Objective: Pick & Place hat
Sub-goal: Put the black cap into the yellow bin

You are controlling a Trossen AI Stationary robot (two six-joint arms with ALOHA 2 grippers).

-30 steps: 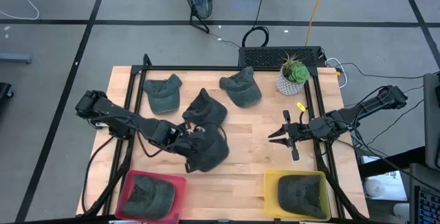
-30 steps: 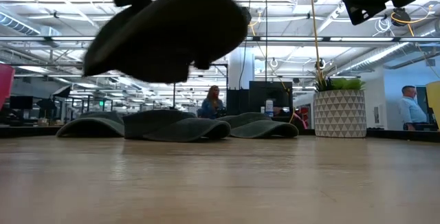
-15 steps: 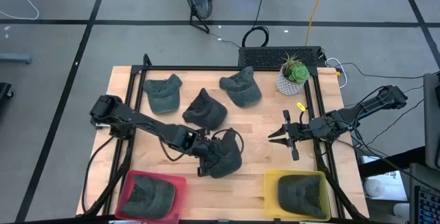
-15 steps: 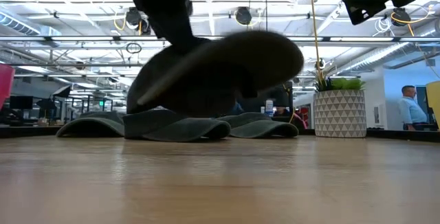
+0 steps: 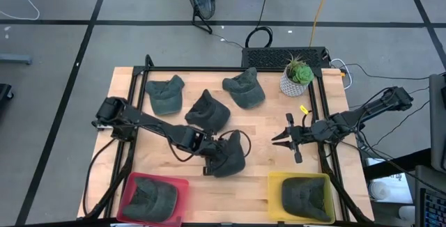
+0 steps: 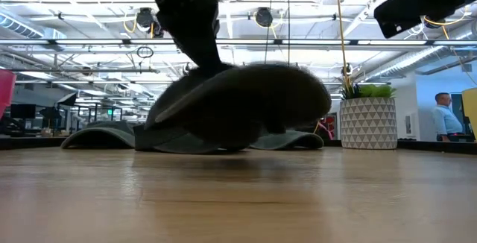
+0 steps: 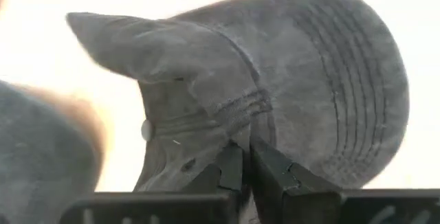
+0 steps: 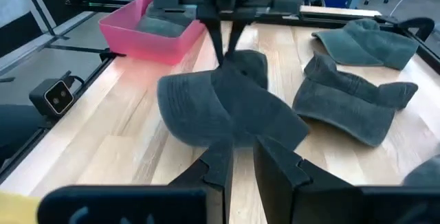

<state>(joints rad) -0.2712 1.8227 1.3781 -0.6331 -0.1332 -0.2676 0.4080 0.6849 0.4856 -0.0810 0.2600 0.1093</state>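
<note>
Hat (image 5: 230,159) pinched by left gripper (image 5: 211,152), underside hidden

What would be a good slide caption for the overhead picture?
Left gripper carries a dark hat over the table; right gripper waits open.

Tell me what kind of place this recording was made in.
Probably a robotics lab in an open office or workshop: the low view shows exposed ceiling pipes, rows of monitors and a person beyond the table, and cables cross the taped floor.

The held hat (image 6: 242,109) hides part of the hats behind (image 6: 100,135) it.
</note>
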